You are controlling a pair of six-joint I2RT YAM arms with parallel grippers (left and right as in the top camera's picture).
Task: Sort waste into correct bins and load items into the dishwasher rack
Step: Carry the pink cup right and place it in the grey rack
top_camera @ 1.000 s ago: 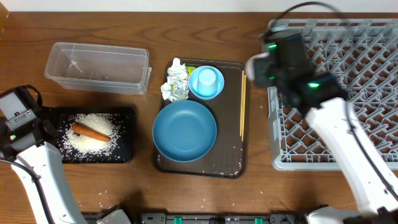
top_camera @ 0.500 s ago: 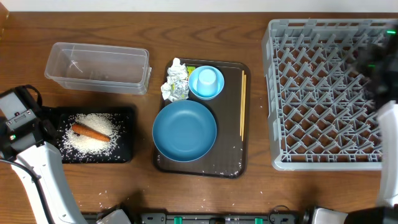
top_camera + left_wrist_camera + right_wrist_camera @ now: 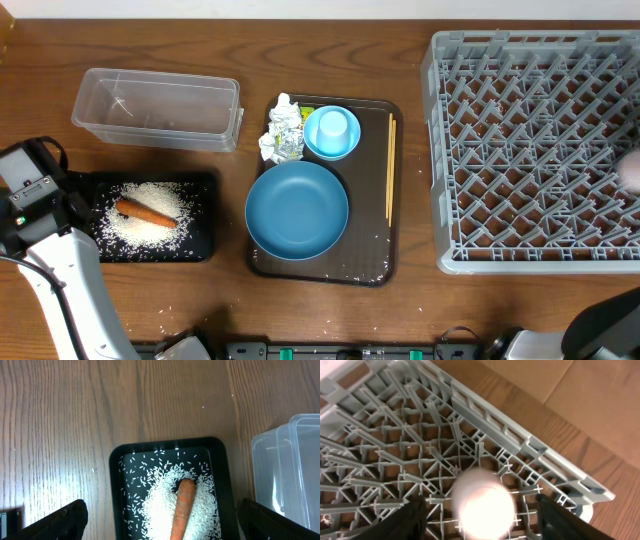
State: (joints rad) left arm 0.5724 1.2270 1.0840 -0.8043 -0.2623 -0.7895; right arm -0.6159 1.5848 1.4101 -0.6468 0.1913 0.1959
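My left gripper [image 3: 167, 522] is open wide high above the left edge of the black tray [image 3: 117, 467], which holds the rice heap [image 3: 160, 507] with the orange carrot [image 3: 182, 505] on it. My right gripper [image 3: 485, 520] is open over the grey dishwasher rack [image 3: 395, 445]. A blurred white cup [image 3: 482, 502] sits between its fingers [image 3: 410, 520] with a gap on each side. In the overhead view the blue plate [image 3: 297, 210], light blue bowl [image 3: 331, 132], crumpled paper [image 3: 283, 130] and chopsticks [image 3: 390, 180] lie on the brown serving tray [image 3: 375, 260]. The rack [image 3: 535, 150] fills the right side.
The clear plastic box [image 3: 155, 105] stands behind the black tray [image 3: 200, 240]. My left arm [image 3: 40, 230] is at the table's left edge. A pale blur [image 3: 632, 170] shows at the rack's right edge. A few rice grains lie loose on the wood.
My right arm has swung from the rack's far left corner across to its right side, mostly out of the overhead view, and its jaws have widened off the white cup. The left arm is still.
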